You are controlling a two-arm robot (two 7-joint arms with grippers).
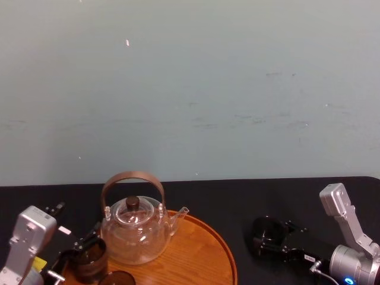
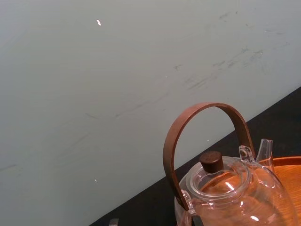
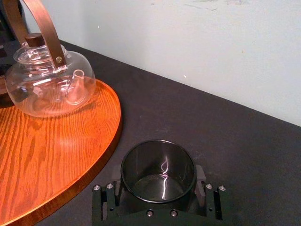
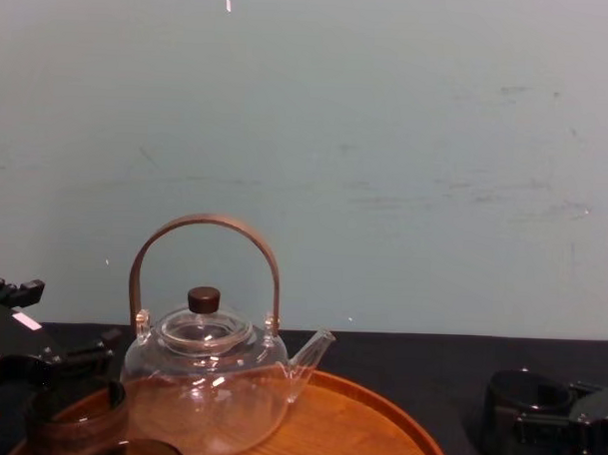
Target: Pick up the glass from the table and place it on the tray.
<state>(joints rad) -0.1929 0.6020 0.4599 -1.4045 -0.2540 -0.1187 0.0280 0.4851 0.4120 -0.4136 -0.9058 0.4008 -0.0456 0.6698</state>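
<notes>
One short smoky-brown glass (image 3: 158,162) is standing upright on the black table (image 3: 225,127), just off the right-hand rim of the tray (image 3: 56,141) and not yet on the wood. The main risk seems to be the raised rim. If the glass is being carried across too low, its base is likely to catch that lip and tip or twist out of the hold. A smooth, straight wall is also giving the pads little to bite on, so a light squeeze or a quick lift could be letting it slide down. The clear teapot (image 3: 47,87) is occupying the far left part of the tray with its spout pointing towards the open wood, so a placement aimed too far in would be risking a knock against it. The bare boards nearer the rim are looking like the safer spot. The right gripper (image 3: 158,180) is reaching in low from the robot's right. Its fingers (image 3: 201,175) are sitting apart by just the width of the glass, one on each side of the wall and apparently pressing on it, so the glass is looking gripped rather than merely bracketed. Farther out, the left gripper (image 1: 74,248) is waiting at the tray's left edge next to a second dark tumbler (image 1: 89,259), and a third tumbler (image 1: 117,278) is sitting at the tray's near edge.
</notes>
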